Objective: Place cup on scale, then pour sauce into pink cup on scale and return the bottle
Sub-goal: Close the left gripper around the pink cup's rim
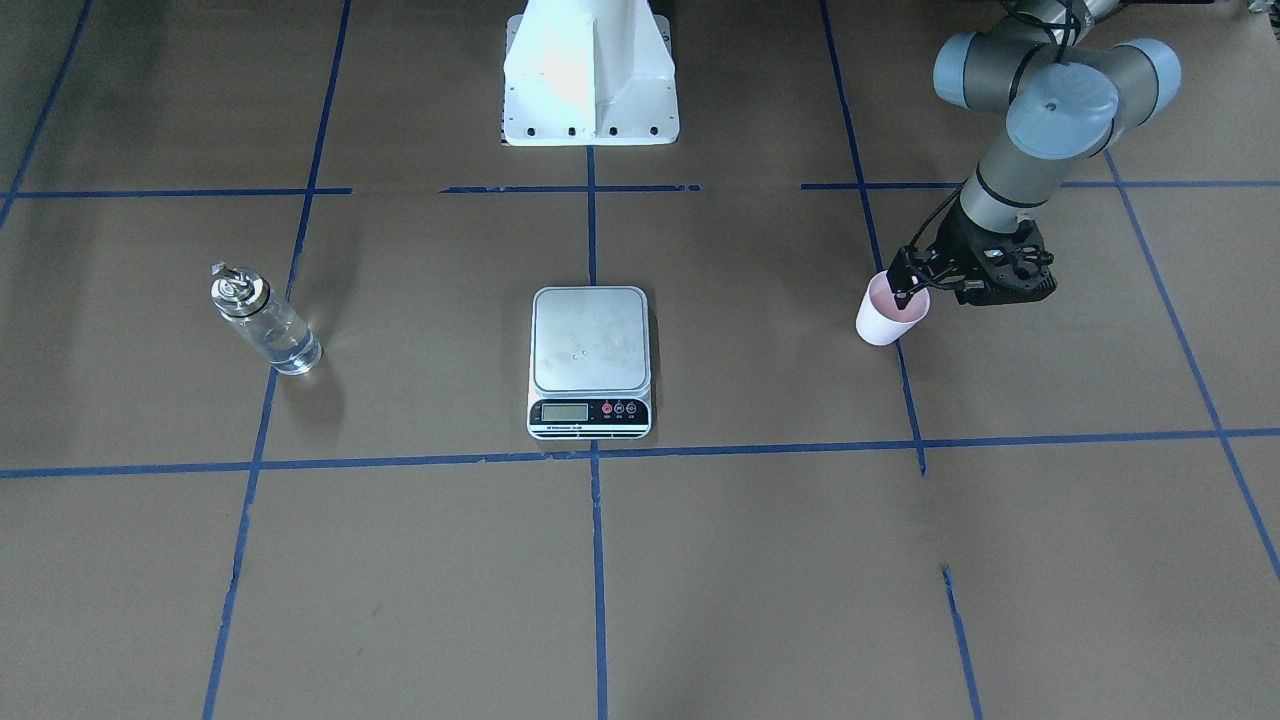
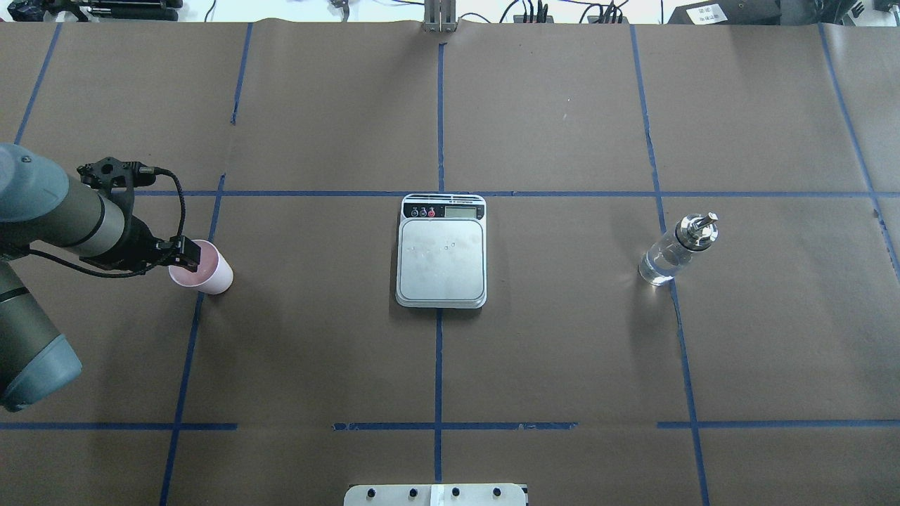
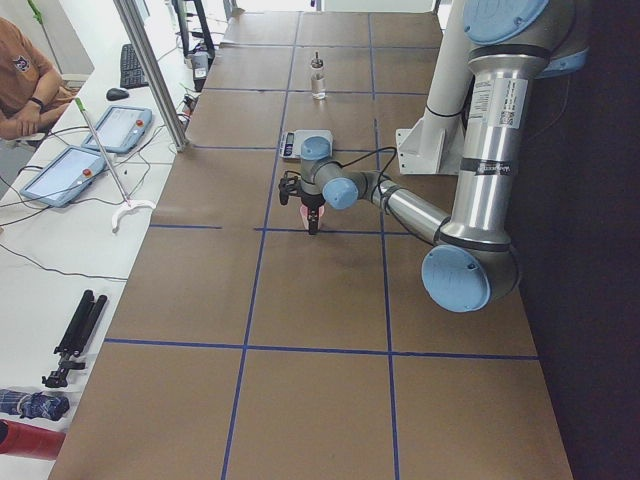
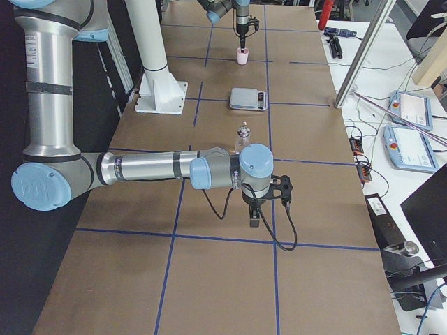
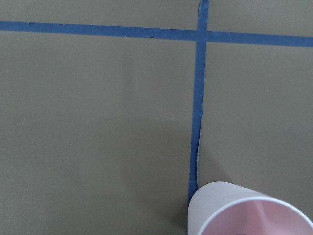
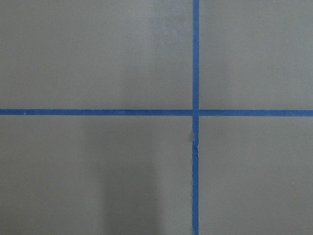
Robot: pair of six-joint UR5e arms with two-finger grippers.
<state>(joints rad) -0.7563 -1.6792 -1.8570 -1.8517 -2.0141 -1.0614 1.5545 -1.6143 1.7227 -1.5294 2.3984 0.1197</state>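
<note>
At nine o'clock from the scale (image 2: 441, 260), as seen from overhead, the pink paper cup (image 2: 211, 274) stands on the desk (image 2: 562, 351). It sits right on a blue tape line (image 2: 193, 330), well apart from the scale. The left end effector (image 2: 184, 254) is at the cup's rim, on the side away from the scale. One finger seems to dip inside the cup's mouth and the other stays outside the wall. The two fingers are still wide apart, so they are not pinching the rim yet.

The glass bottle (image 2: 668, 256) stands alone at three o'clock from the scale, with a little clear sauce (image 2: 654, 270) in it. The right end effector (image 4: 255, 218) hangs over bare desk, and it cannot be told if it is spread or pressed together.

This looks like the very first step, picking up the cup. The scale's plate has nothing on it yet. Next, the left arm likely needs a firm but gentle hold on the thin rim. Then it needs a small lift, a move toward three o'clock, and a soft landing in the middle of the plate. A hard squeeze could bend the paper.
</note>
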